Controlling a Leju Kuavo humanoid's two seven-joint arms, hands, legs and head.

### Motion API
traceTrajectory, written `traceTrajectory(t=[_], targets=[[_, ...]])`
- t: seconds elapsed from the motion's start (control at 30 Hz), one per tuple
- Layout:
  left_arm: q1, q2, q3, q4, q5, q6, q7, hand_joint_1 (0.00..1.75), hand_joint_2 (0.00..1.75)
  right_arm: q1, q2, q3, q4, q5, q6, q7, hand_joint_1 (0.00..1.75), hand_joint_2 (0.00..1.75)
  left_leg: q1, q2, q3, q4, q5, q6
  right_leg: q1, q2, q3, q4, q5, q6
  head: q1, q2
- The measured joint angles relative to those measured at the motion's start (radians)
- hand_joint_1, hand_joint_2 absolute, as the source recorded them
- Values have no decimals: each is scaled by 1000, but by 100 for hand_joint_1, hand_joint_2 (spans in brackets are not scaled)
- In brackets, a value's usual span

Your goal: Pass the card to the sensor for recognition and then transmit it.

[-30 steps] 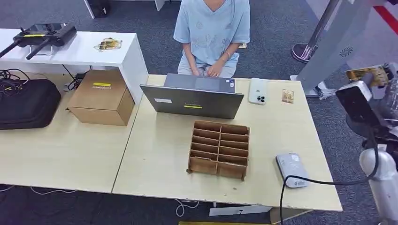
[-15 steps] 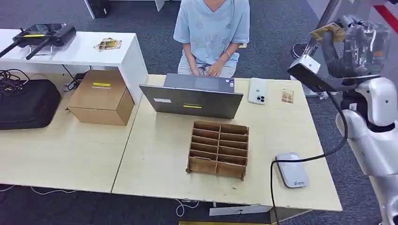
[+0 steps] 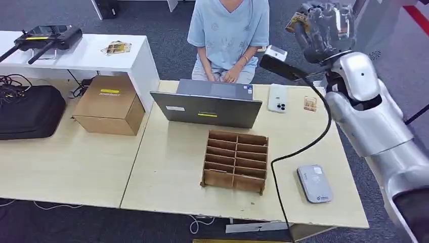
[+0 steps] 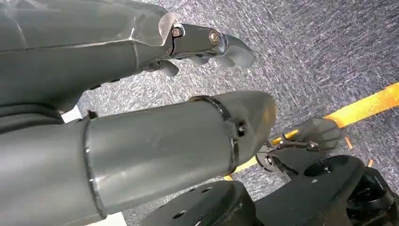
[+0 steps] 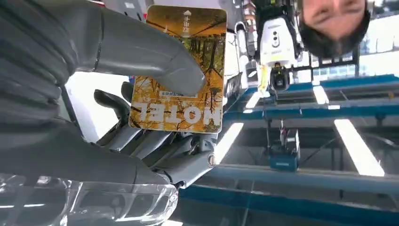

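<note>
Raised high at the far right of the desk, the right hand (image 3: 324,30) has its thumb pressed down on a hotel card (image 5: 181,70), pinning it flat against the fingers (image 5: 141,136) so the printed face stays exposed; I'd guess that grip is meant to leave the card flat for presenting to the sensor (image 3: 314,183). That grey reader lies on the near right corner of the table (image 3: 167,172), well below and nearer than the hand, with the wrist camera's black cable looping past it up toward the arm. Between them the way looks open, though the cable could snag. A cardboard divider box (image 3: 236,161) sits just left of the reader, a laptop (image 3: 207,104) beyond it, and a phone (image 3: 277,98) and a second card (image 3: 309,104) at the far edge. A person (image 3: 228,35) sits behind the laptop. The left hand (image 4: 141,117) hangs over carpet, fingers apart, holding nothing.
</note>
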Motion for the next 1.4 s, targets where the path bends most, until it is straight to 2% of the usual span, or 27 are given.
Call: traceTrajectory(t=[0.17, 0.4, 0.5, 0.67, 1.03, 1.4], targets=[[-3, -1, 0, -2, 30, -16, -2, 0, 0, -40, 66, 42, 77, 13, 36, 12, 175, 175, 0, -1, 0, 0, 0, -1, 0, 0, 0, 0, 0, 0, 0, 0], [4, -5, 29, -1, 173, -36, 6, 0, 0, -55, 115, 76, 150, 30, 44, 10, 175, 175, 0, -1, 0, 0, 0, -1, 0, 0, 0, 0, 0, 0, 0, 0], [15, -7, 55, -1, 204, -36, 32, 0, 0, -60, 132, 87, 175, 42, 44, 9, 175, 175, 0, -1, 0, 0, 0, -1, 0, 0, 0, 0, 0, 0, 0, 0], [28, -9, 61, -1, 182, -45, 74, 0, 0, -65, 154, 103, 205, 47, 45, 13, 175, 175, 0, -1, 0, 0, 0, -1, 0, 0, 0, 0, 0, 0, 0, 0], [31, -9, 61, -1, 146, -51, 76, 0, 0, -74, 182, 112, 245, 48, 46, 29, 175, 175, 0, -1, 0, 0, 1, -1, 0, 0, 0, 0, 0, 0, 0, 0], [18, -10, 46, -1, 73, -84, 112, 0, 0, -92, 242, 114, 298, 79, 62, 53, 175, 175, 0, 0, 0, 0, 1, -1, 1, 0, -1, 1, 0, 0, 0, 0]])
